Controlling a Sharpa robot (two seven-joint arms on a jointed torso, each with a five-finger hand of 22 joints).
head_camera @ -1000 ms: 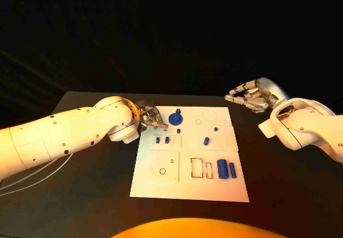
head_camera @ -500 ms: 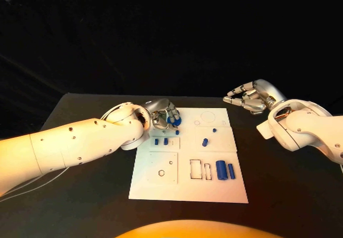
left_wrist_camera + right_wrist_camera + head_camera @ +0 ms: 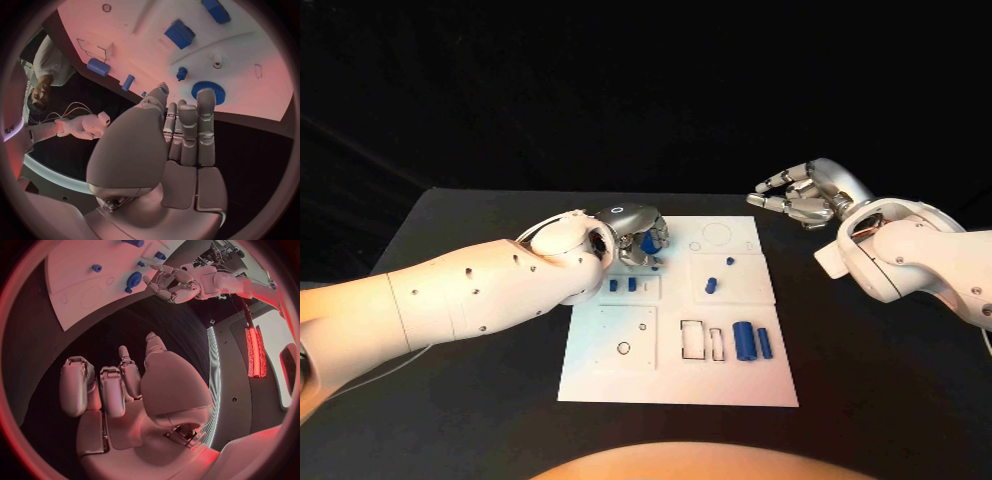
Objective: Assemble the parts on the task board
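1. Head view. My left hand (image 3: 638,232) is poised over the far left corner of the task board (image 3: 679,385), above the blue gear (image 3: 653,240). The fingers curl downward around the gear, but they hide it, so I cannot tell whether they touch it or have closed on it. My right hand (image 3: 800,198) is raised off the board's far right corner, well apart from every part, fingers loosely curled and holding nothing.

2. Left wrist view. The gear (image 3: 207,91) lies flat on the board just past my fingertips (image 3: 206,97), which are extended side by side and close together. No part is visible between them. A small blue peg (image 3: 181,74) stands just beside the gear.

3. Right wrist view. My right hand (image 3: 119,390) is empty, fingers bent and slightly apart. My left hand (image 3: 169,282) sits beside the gear (image 3: 132,279) at the board's edge.

4. Handling judgement. The gear appears rigid, light, probably smooth plastic. Its toothed rim offers the best purchase: pinch across opposite sides of the rim and keep it level.
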